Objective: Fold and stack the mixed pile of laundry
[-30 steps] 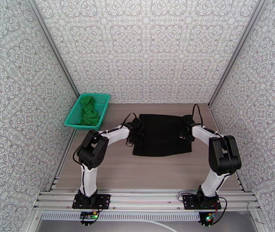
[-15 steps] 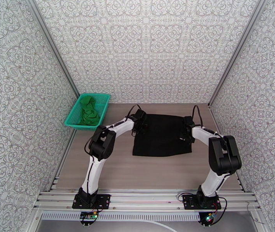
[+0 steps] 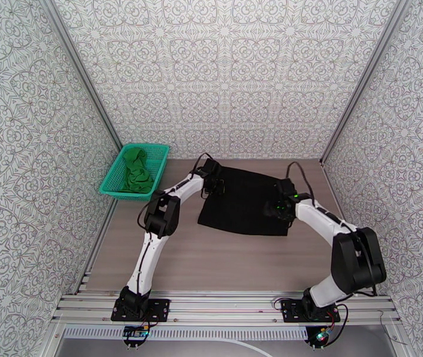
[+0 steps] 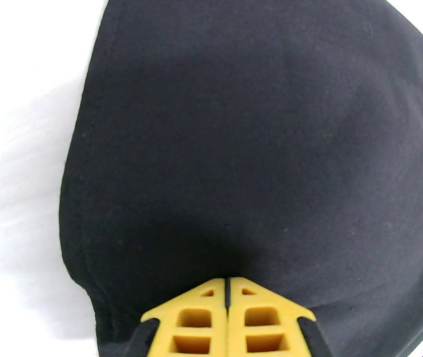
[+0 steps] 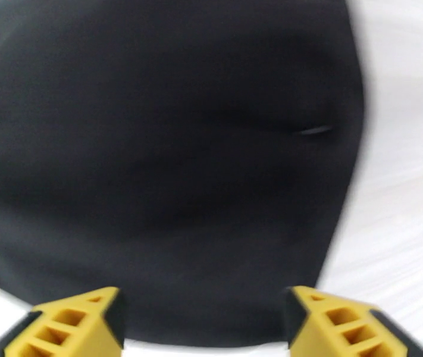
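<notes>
Since a second ago your left arm has stretched farther out and dragged the black T-shirt point(image 3: 244, 200) askew on the table point(image 3: 223, 263), and your right gripper point(image 3: 272, 208) has let go. Nearest you, that right gripper sits over the black T-shirt's near right part, its fingers point(image 5: 71, 325) standing wide apart. Farther back, your left gripper point(image 3: 216, 184) is pinched together on the black T-shirt's far left corner, cloth puckering at its yellow tips. Beyond and left of the black T-shirt, the green T-shirt point(image 3: 135, 171) lies bunched in the teal basket point(image 3: 152, 147)
</notes>
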